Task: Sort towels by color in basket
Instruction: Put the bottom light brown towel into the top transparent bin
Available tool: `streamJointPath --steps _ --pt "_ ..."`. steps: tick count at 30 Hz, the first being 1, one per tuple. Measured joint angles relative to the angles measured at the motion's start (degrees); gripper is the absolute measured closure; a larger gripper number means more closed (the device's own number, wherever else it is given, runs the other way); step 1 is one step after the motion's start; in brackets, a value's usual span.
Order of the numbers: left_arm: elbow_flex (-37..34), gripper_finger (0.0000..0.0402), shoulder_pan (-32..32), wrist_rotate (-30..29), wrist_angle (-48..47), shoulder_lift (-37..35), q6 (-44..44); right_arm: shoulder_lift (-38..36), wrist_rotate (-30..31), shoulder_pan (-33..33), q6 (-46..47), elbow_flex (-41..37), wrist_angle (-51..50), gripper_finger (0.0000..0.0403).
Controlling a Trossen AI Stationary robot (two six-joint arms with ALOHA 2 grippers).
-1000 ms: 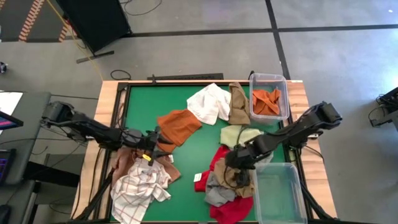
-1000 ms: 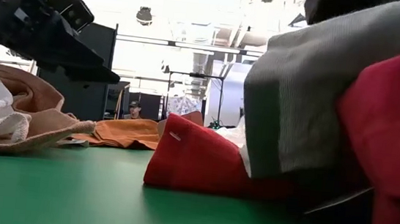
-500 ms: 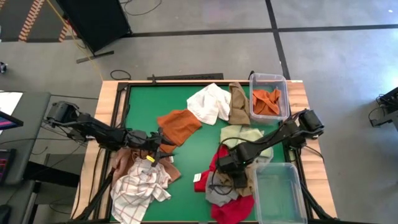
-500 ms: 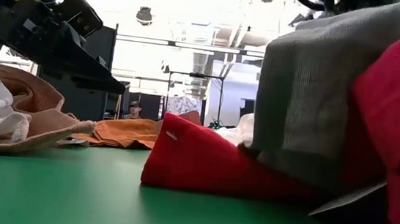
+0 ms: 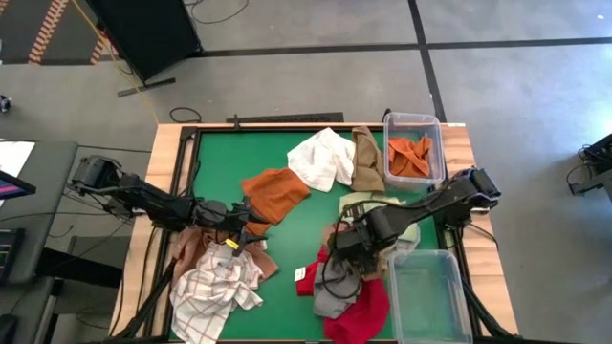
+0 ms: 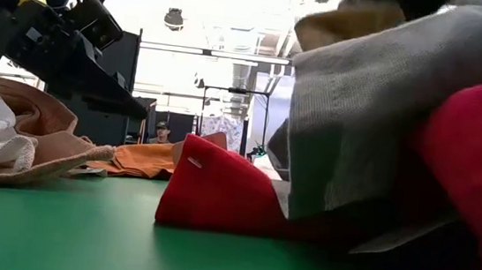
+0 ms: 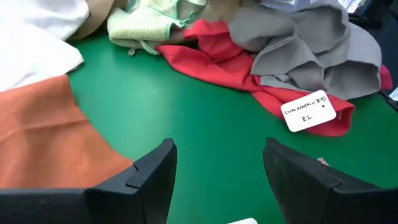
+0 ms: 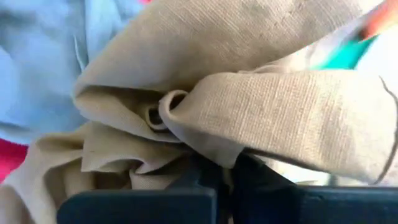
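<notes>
Sorting barely started, by the look of it: only orange cloth sits in the small bin (image 5: 413, 150); the big bin (image 5: 428, 294) beside the pile looks empty. Everything else is still loose on the green mat (image 5: 229, 162).

Right gripper (image 5: 349, 245) is above the pile just mat-side of the big bin, fingers closed on a tan towel (image 8: 205, 118): woven, ribbed, bunched into folds. Under it, grey towel (image 5: 333, 298), soft and crumpled, and red towel (image 5: 365, 313) with a paper tag (image 7: 309, 112).

Past the pile toward the small bin: pale green towel (image 5: 382, 204), brown towel (image 5: 366, 161), white towel (image 5: 323, 158) in a heap, rust towel (image 5: 274, 194) lying flattish.

Left gripper (image 5: 247, 222) hovers at the rust towel's edge, fingers apart, holding nothing. Near it, check towel (image 5: 215, 287) and peach towel (image 5: 191, 247), rumpled.
</notes>
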Motion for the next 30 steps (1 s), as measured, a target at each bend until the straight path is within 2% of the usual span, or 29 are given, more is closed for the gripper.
streamJointPath --steps 4,9,11,17,22,30 --pt "-0.04 0.0173 0.00 0.00 -0.50 0.00 0.00 -1.43 6.83 -0.03 0.21 5.29 -6.15 0.0369" --pt "-0.06 0.0173 0.00 0.00 -1.03 0.00 0.00 -4.54 20.79 -1.41 5.53 8.30 -16.57 0.0369" --pt "-0.06 0.0173 0.00 0.00 -1.40 0.00 0.00 -6.12 25.78 -2.52 7.47 8.11 -17.42 0.0369" --pt "-0.06 0.0173 0.00 0.00 -1.90 0.00 0.02 -10.52 35.64 -7.55 10.66 7.56 -17.20 0.0369" --pt "-0.06 0.0173 0.00 0.00 -2.29 0.00 0.00 -12.80 40.40 -13.97 13.35 7.56 -17.10 0.0369" --pt "-0.06 0.0173 0.00 0.00 -2.38 0.00 0.10 -13.24 40.48 -27.29 13.21 7.56 -17.08 0.0367"
